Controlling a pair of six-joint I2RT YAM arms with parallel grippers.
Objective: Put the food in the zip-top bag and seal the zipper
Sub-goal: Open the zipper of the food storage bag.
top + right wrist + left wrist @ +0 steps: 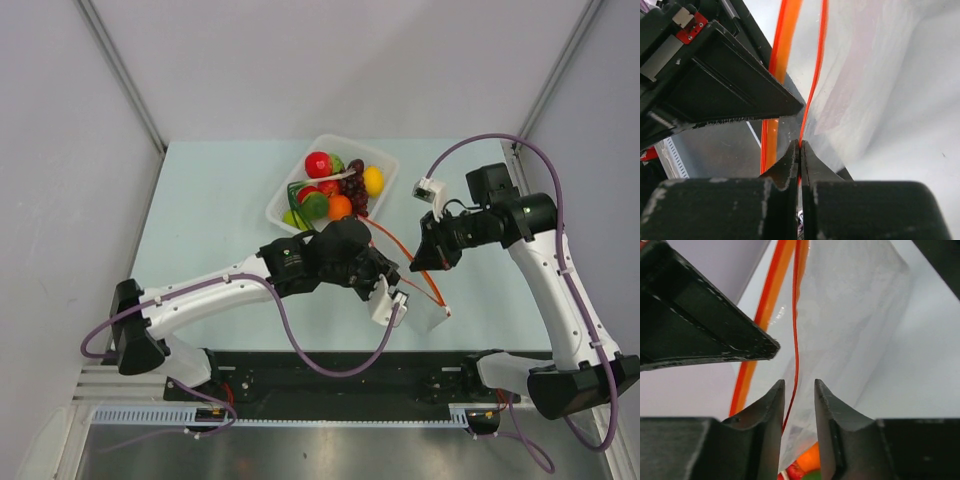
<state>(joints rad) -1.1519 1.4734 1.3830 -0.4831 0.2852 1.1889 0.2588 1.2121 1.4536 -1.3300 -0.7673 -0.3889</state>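
Observation:
The clear zip-top bag (422,300) hangs between my two grippers, its mouth apart, the orange-red zipper (392,243) showing as two strips. My right gripper (800,146) is shut on one thin zipper strip (816,85) at the mouth edge. My left gripper (799,385) is open, its fingers on either side of the other thin strip (796,330) without pinching it. The food lies in the white tray (283,190): a red apple (318,163), lemon (373,180), orange (339,206), grapes (355,190) and green fruit (314,205).
The tray stands just behind the left gripper (392,300) on the pale green table (210,220). The right gripper (428,262) is close to the left one. Grey walls enclose the table on both sides.

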